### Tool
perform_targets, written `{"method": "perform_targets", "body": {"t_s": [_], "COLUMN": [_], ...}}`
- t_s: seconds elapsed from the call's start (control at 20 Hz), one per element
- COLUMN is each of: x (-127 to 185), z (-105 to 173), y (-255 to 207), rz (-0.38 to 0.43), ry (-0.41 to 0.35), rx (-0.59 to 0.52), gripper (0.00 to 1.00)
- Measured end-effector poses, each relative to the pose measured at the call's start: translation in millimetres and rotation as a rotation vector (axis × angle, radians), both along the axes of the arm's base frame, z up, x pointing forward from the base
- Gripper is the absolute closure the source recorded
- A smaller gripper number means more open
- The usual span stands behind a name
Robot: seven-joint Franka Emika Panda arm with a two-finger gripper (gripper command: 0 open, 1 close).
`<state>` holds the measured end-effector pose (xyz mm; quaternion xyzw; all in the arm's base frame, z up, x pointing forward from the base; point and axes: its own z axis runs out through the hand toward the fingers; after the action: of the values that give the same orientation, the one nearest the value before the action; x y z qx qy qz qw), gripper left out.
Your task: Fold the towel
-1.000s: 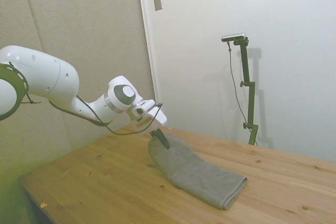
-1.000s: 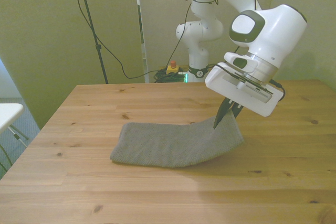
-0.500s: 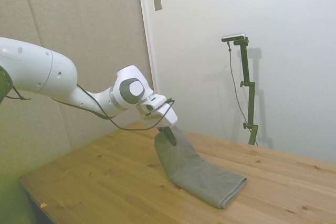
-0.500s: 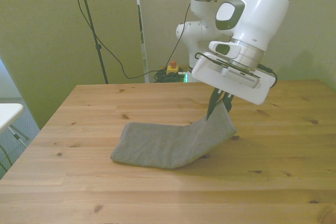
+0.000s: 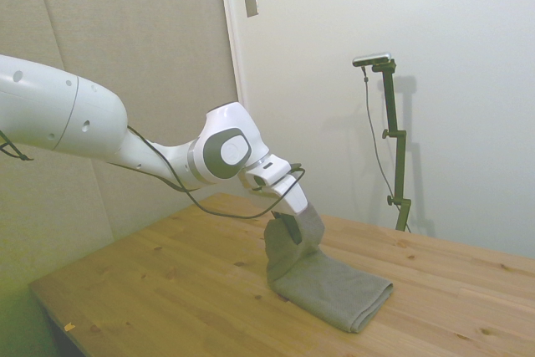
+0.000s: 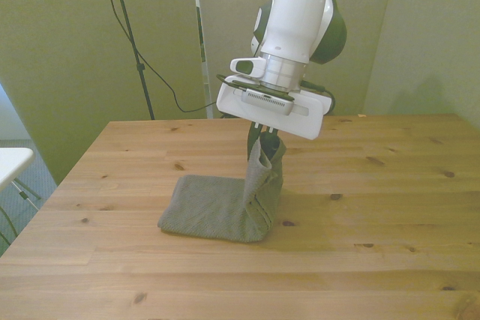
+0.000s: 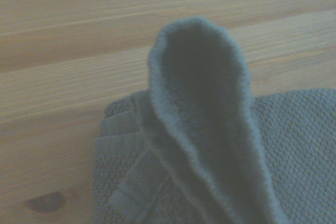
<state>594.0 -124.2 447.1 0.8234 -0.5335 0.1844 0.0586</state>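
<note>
Towel [image 6: 225, 211] end now hoisted near vertical, carried from the front view's right toward mid-length over the last 1 s; pincer [image 6: 262, 140] clenched on that raised end; rest lies flat on bench [image 6: 390, 260]; fold roughly half done, drop-over pending.

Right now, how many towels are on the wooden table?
1. A single grey-brown terry towel lies mid-table; one end is lifted upright, pinched by the white arm's gripper. No other towel shows in any view.
</note>
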Motion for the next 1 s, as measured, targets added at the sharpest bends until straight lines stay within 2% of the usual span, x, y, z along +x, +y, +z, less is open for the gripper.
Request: {"method": "perform_targets", "body": {"t_s": [0.2,0.4,0.6,0.65,1.0], "x": [-13,-23,-23,-22,-21], "z": [1,-12,-18,-20,-52], "y": [-24,-55,-78,-82,-111], "rz": [-0.023,-0.05,-0.053,-0.048,-0.041], "ry": [-0.006,-0.011,-0.048,-0.051,-0.048], "rx": [0.032,0.063,0.118,0.14,0.219], "gripper": [1.0,1.0,1.0,0.0,0.0]}}
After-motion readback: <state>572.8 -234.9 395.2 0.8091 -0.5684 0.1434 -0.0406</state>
